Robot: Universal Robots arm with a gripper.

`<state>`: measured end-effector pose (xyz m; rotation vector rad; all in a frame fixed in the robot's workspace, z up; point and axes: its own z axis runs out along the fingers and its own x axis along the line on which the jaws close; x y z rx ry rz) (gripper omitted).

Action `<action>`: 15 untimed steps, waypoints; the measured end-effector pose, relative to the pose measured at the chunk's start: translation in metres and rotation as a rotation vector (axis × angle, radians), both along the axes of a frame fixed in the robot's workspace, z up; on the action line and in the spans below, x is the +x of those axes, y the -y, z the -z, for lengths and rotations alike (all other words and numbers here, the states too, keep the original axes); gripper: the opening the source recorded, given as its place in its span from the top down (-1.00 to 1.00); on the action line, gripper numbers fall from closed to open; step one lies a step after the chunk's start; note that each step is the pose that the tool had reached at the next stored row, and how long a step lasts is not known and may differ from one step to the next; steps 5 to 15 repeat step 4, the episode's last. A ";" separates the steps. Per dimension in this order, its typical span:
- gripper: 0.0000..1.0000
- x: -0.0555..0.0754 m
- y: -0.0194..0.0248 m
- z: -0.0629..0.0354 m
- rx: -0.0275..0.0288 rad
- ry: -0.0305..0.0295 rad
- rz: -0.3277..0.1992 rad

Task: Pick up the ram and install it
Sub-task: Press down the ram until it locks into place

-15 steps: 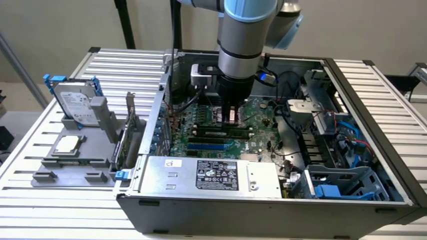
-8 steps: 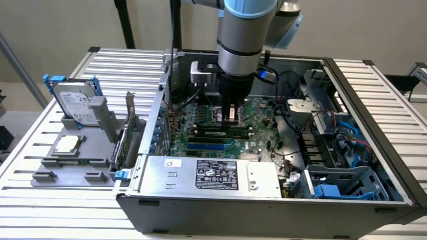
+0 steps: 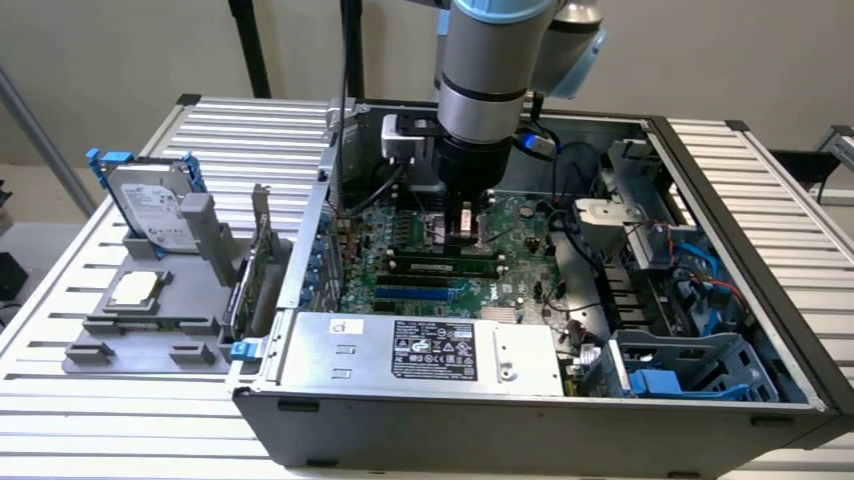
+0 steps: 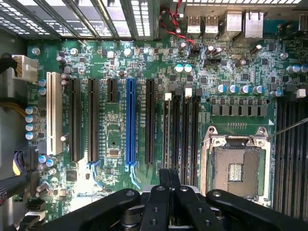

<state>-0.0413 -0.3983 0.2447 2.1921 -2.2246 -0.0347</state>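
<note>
A green motherboard with black slots, one blue slot and one white slot. A silver and black arm. A grey case on a ribbed silver worktop. A silver drive in a blue frame.

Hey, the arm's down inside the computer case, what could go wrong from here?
The gripper hangs low over the black memory slots; any misalignment could jam against a slot edge. The open processor socket lies right beside them, so a sideways slip could damage its exposed contacts.
</note>
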 end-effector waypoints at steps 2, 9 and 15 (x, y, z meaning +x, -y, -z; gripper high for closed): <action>0.79 0.000 0.0000 0.0000 -0.0001 -0.0001 0.000; 0.79 0.000 0.0000 0.0000 -0.0001 -0.0001 0.000; 0.79 0.000 0.0000 0.0000 -0.0001 -0.0001 0.000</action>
